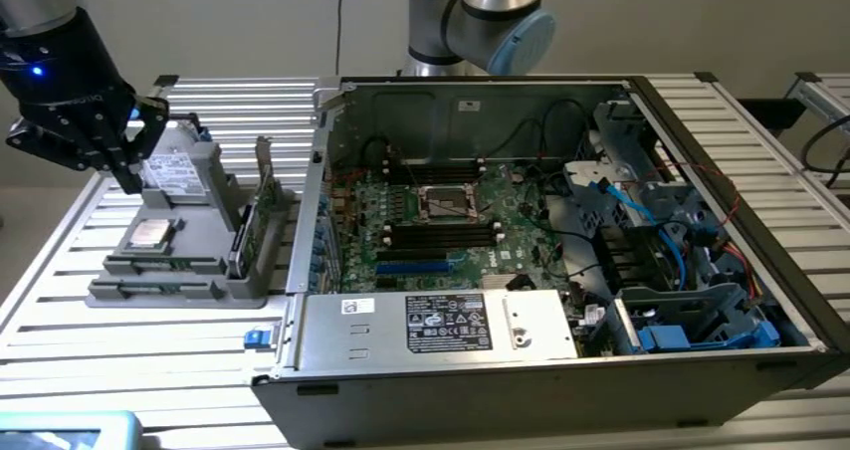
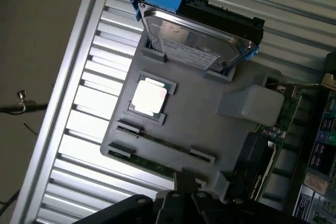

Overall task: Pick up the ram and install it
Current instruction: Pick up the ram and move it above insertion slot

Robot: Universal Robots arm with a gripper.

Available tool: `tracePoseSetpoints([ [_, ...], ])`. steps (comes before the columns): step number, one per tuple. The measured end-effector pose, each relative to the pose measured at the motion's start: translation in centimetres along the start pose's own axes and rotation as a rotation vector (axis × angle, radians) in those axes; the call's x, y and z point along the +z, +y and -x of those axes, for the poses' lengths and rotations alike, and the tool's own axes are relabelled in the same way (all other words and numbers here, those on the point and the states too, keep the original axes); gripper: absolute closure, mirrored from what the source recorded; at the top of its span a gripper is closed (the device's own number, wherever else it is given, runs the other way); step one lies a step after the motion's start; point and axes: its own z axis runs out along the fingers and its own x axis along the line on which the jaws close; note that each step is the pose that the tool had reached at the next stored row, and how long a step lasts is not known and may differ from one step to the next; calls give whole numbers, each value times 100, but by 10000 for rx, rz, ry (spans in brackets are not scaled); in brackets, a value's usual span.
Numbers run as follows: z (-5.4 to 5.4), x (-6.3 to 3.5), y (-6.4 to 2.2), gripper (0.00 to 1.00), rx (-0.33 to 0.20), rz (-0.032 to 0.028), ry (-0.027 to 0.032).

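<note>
The end effector (image 1: 129, 176) is clenched, its fingers pressed together with nothing between them, and it hangs above the gray tray (image 2: 210, 129) on the desk (image 1: 133, 350) without touching anything. The ram (image 2: 151, 164) is below the end effector, standing on its long edge in a slot at the end of the tray. A second stick of the same kind (image 2: 163, 142) stands just beside it. Farther from the end effector along the tray are the processor chip (image 2: 149, 97) and then the hard drive (image 2: 194, 45). The open computer case (image 1: 558, 340), with its memory slots (image 1: 439, 233), is well apart from the end effector. I judge the step in hand to be the approach for the pick, with little of the task done. To do it well, the fingers should be spread before descending and lined up across the thin board near its middle. The descent should be straight, so that neither the neighbouring stick nor the slot walls are struck.
</note>
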Motion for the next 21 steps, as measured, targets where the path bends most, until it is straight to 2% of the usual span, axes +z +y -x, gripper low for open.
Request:
tracePoseSetpoints([
  [9,0,4,0,89,-1640,-23,36],
  [21,0,16,0,89,-3815,-62,56],
])
